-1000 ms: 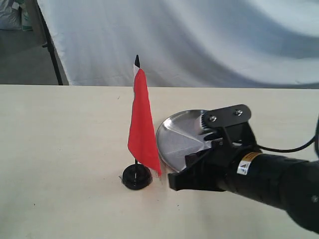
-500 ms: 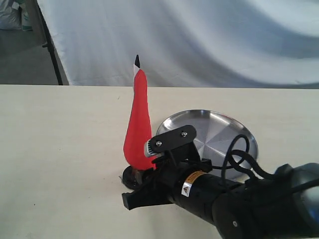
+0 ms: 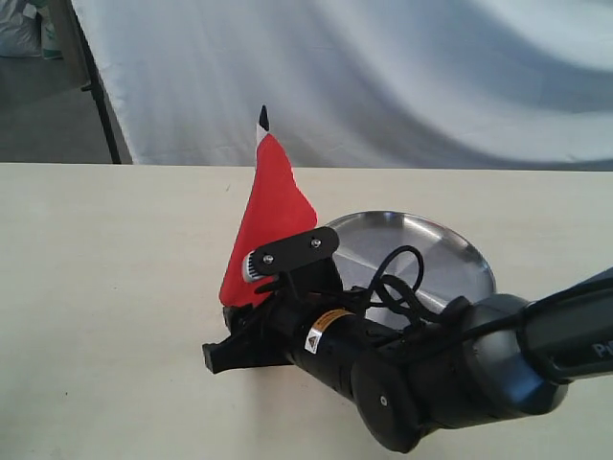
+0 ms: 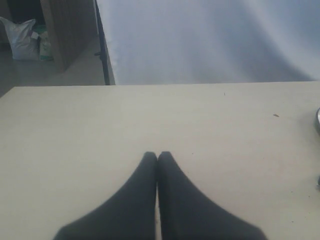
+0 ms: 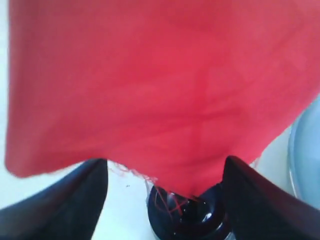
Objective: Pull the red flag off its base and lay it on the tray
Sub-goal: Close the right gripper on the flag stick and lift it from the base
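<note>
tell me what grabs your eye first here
The red flag stands upright in its base, its cloth filling the right wrist view. The open right gripper has a finger on each side of the base. The shiny tray lies right of the flag in the exterior view.

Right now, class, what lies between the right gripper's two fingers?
In the right wrist view, the black base and the hanging cloth edge of the red flag lie between the fingers of the open right gripper.

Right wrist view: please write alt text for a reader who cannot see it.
The red flag fills most of the picture. The black base shows between the fingers of the open right gripper, and the tray at one edge.
</note>
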Available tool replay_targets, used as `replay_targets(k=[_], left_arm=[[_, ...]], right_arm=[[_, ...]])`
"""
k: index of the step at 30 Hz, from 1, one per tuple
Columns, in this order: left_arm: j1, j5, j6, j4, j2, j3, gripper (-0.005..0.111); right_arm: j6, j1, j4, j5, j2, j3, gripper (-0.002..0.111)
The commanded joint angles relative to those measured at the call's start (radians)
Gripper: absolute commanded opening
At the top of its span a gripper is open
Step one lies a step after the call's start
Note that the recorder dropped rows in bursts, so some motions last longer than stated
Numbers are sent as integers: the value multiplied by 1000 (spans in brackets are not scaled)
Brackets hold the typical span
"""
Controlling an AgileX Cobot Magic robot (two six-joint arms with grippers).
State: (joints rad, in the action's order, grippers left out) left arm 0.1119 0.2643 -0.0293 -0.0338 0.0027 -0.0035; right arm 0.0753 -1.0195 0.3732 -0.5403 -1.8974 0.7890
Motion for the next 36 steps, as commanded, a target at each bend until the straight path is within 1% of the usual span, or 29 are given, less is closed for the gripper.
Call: replay_targets(k=[1,5,7,9,12,15,16,29,36], left_arm=[[-6,-5,-1,6,-3,3,0],[-6,-5,-1,6,-3,3,0],[-6,-5,-1,6,-3,3,0],[-6,-5,-1,6,-3,3,0],[-6,-5,-1,6,-3,3,0],[-6,-5,-1,6,-3,3,0],[-6,-5,-1,6,-3,3,0],[-6,-5,-1,6,-3,3,0],[-6,-5,-1,6,-3,3,0]], right_arm=[[8,-3,-9,-26,-27,29,63],[38,3,-9,-71,-29,28,63],[51,6,-5,-89,-29,28,60],[67,6,2,-93,-29,28,49],[72,6,2,-87,-29,28,24],[72,6,2,-87,-29,28,3],[72,6,2,-87,-29,28,0],[83,6,2,-89,-18,28,0],[103,6,2,-106,27,28,0]])
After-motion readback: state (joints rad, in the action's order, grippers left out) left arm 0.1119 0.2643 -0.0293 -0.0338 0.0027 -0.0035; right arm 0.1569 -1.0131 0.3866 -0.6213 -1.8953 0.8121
